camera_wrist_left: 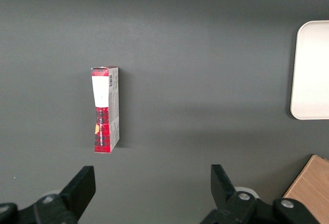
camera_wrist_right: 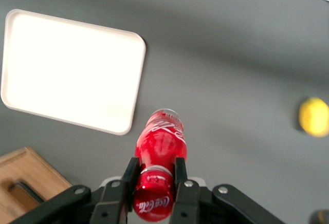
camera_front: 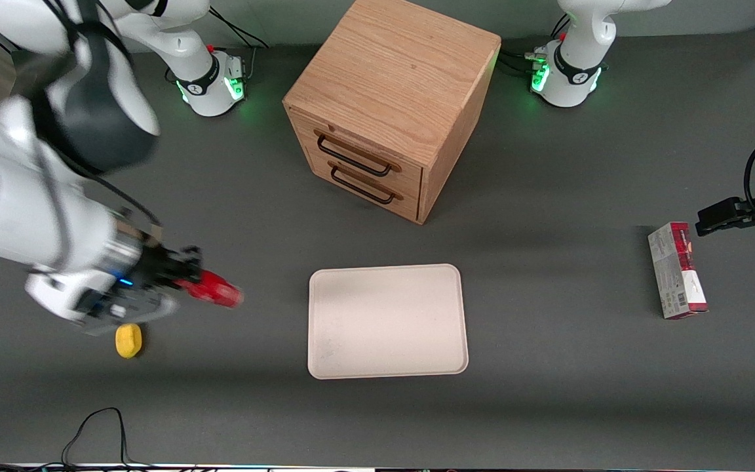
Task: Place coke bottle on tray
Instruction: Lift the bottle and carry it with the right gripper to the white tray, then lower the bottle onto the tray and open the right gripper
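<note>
My right gripper is shut on the red cap of the red coke bottle. It holds the bottle above the table, toward the working arm's end of it. In the right wrist view the fingers clamp the bottle at the cap, and its body hangs over bare table. The pale cream tray lies flat in the middle of the table, apart from the bottle. It also shows in the right wrist view and the left wrist view.
A wooden drawer cabinet stands farther from the front camera than the tray. A small yellow object lies on the table beside my gripper. A red-and-grey carton lies toward the parked arm's end.
</note>
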